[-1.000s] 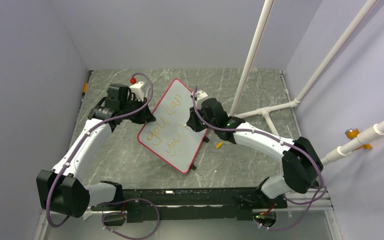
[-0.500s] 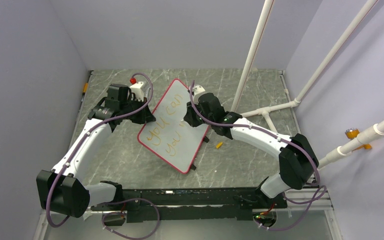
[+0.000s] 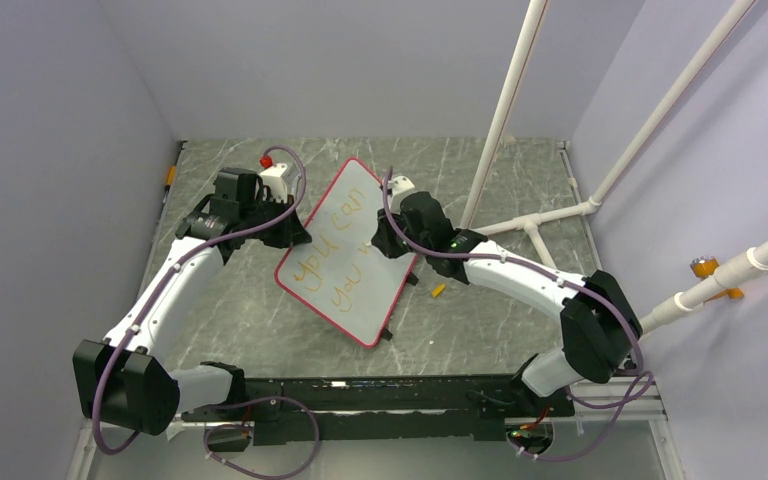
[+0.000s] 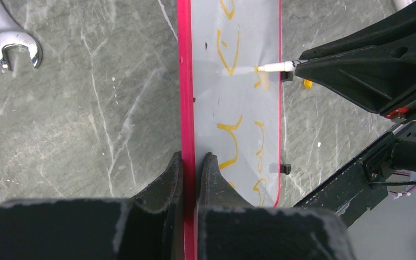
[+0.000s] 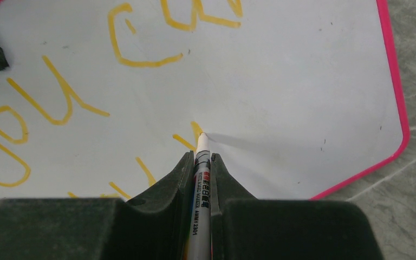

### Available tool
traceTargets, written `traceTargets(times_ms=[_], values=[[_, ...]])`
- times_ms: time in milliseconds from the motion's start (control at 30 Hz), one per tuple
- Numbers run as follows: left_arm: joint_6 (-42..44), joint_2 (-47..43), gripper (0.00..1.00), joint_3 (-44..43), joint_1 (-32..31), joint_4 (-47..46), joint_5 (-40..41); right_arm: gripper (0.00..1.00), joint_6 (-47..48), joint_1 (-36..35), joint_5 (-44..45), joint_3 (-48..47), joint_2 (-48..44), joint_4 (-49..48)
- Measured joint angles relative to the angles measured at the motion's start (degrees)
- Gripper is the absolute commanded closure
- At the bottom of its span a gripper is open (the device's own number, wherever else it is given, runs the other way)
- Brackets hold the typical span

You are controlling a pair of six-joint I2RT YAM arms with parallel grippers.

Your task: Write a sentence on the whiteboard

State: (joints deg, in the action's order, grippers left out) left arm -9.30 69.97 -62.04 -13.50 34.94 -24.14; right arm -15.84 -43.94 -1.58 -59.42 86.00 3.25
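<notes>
Whiteboard (image 3: 358,198) looks light, stiff and slick; hold it by its edge, where your left gripper (image 4: 190,160) is clamped. Your right gripper (image 5: 201,157) clenches the marker (image 5: 203,144).

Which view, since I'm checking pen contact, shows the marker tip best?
The right wrist view: the marker tip, just past the right gripper, sits centred and close, touching the whiteboard at an orange stroke. The left wrist view shows it small, side-on against the board. The top external view hides it under the gripper.
</notes>
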Motion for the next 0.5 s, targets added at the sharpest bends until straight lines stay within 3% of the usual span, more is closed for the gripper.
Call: traceTargets(times_ms=[500], values=[[0.0,0.0,1.00,0.0,0.0,0.0,0.0,1.00,0.1,0.0,1.1,1.9,-1.0,0.1]])
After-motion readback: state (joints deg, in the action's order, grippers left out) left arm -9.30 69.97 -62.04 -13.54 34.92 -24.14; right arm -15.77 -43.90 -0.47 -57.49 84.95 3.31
